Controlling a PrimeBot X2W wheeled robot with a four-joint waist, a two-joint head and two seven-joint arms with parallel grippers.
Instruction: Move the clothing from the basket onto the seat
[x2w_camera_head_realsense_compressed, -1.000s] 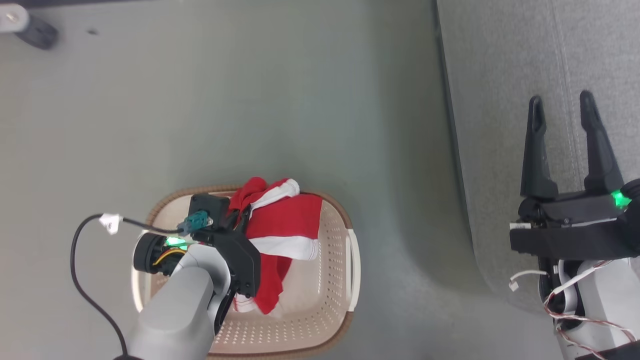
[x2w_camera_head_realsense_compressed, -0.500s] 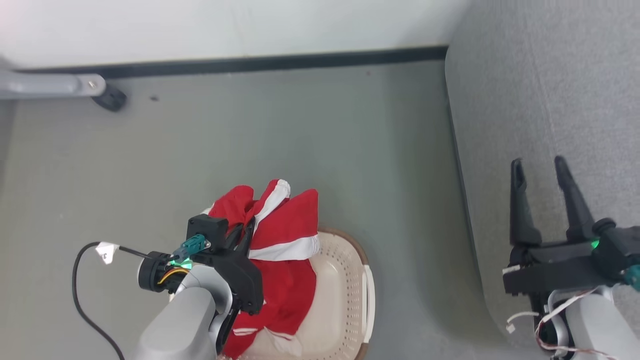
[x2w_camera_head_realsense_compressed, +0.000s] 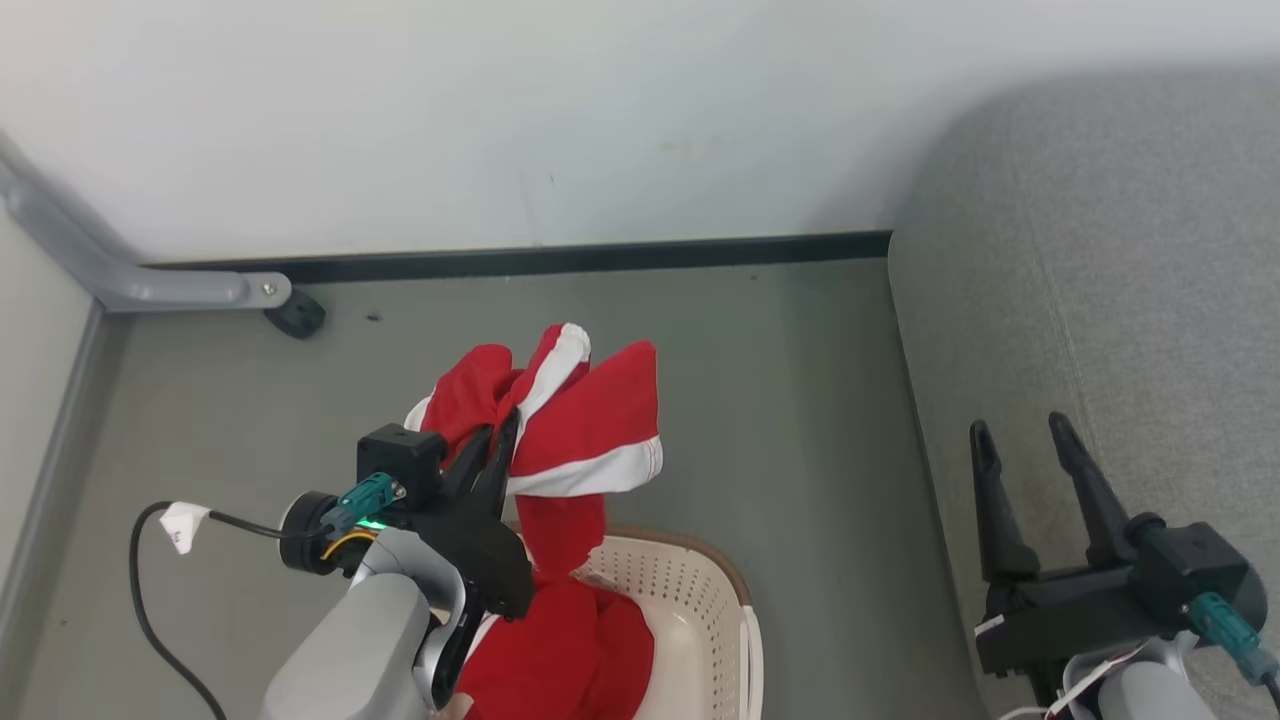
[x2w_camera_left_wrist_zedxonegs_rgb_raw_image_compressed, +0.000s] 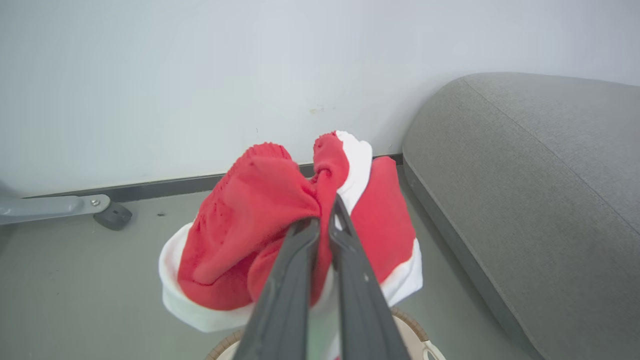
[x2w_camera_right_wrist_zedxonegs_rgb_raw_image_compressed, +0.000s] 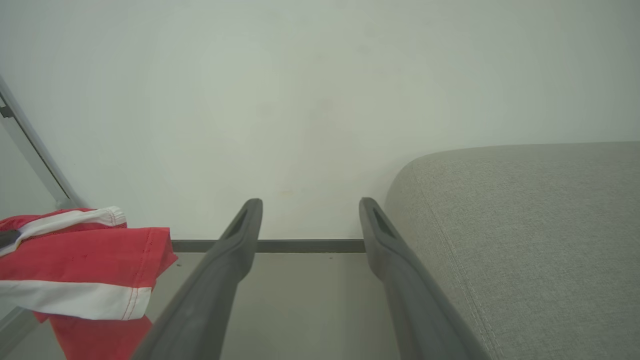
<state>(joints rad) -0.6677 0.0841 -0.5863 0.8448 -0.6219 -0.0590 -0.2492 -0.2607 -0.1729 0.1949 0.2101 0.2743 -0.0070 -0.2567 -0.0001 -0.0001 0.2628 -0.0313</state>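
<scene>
One garment (x2w_camera_head_realsense_compressed: 585, 430) hangs vertical into basket (x2w_camera_head_realsense_compressed: 690, 590) | left end effector (x2w_camera_head_realsense_compressed: 500, 425) clamping it | right end effector (x2w_camera_head_realsense_compressed: 1017, 425) apart

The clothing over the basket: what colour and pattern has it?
The clothing is red with broad white bands, clearest in the left wrist view.

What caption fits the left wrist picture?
Left gripper pinches red clothing over the basket, grey seat alongside.

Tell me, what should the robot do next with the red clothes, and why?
Probably lift a little higher. The left gripper is shut on the clothing and holds it up, but the fabric's lower end hangs down into the basket. Once that tail clears the rim, the gripper could likely carry it right toward the seat.
</scene>
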